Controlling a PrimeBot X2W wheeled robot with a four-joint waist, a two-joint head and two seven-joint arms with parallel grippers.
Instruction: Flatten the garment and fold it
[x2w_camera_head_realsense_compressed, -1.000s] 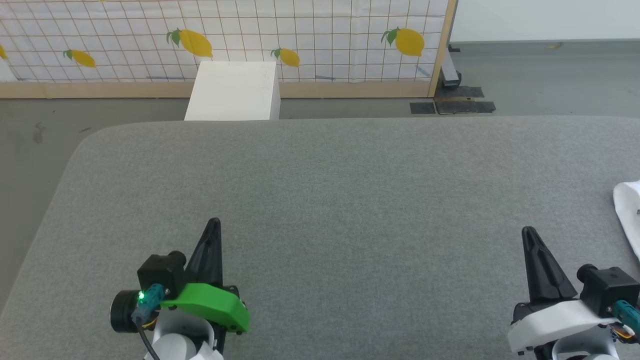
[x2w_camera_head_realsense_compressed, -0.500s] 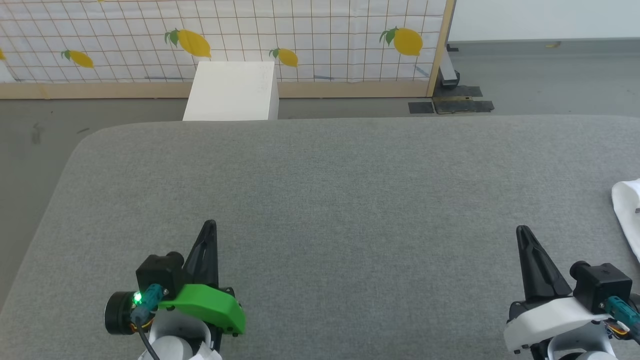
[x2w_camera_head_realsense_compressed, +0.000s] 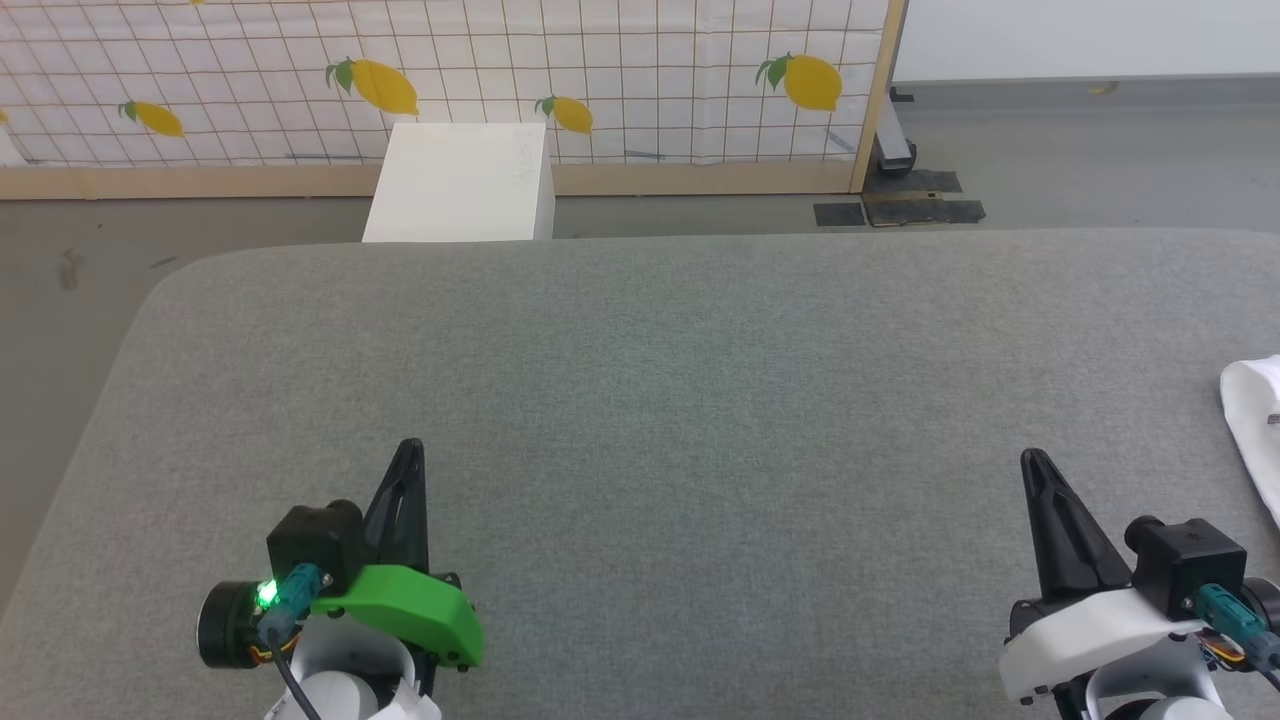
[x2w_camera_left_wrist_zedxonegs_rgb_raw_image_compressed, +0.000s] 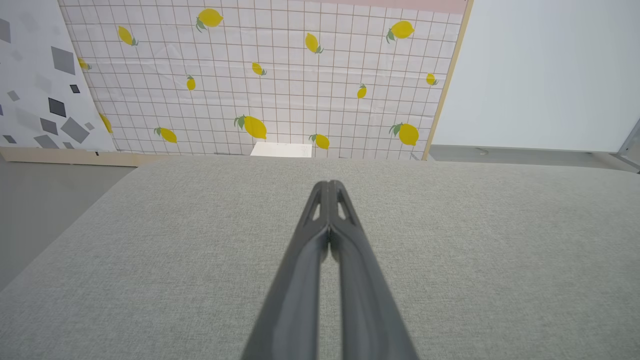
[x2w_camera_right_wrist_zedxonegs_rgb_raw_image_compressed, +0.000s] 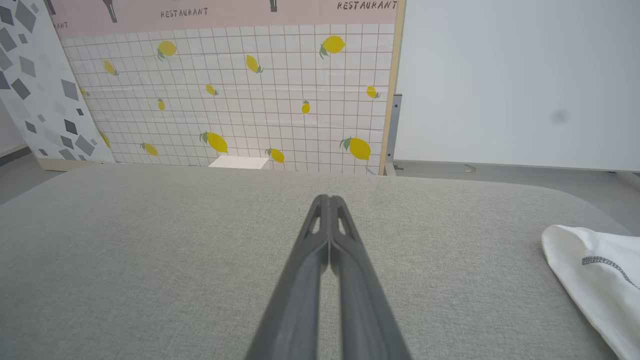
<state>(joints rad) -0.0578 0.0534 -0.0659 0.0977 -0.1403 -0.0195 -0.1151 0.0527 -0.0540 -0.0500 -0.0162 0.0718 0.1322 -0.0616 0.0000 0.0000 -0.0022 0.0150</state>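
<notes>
Both arms are held at the near side of the grey pad (x2w_camera_head_realsense_compressed: 640, 380), reaching forward with their fingers pointing away from the robot, well above the fabric. On the near left, the left gripper (x2w_camera_head_realsense_compressed: 408, 452) carries a green cover. Its two dark fingers are pressed together into a single point, with nothing between them. On the near right, the right gripper (x2w_camera_head_realsense_compressed: 1033, 462) wears a white cover and leans a little leftward at the tip. Its fingers are likewise pressed together and empty. The two grippers are well apart, with bare pad between them.

The garment (x2w_camera_head_realsense_compressed: 1253, 415) lies on the pad's right side, to the right of the right gripper and apart from it. What I can see of it is a rounded white fold, and the right wrist view shows a short run of dark zigzag stitching on it.

Beyond the pad, a white box (x2w_camera_head_realsense_compressed: 455, 180) stands on the floor in front of a lemon-print screen (x2w_camera_head_realsense_compressed: 650, 70).
</notes>
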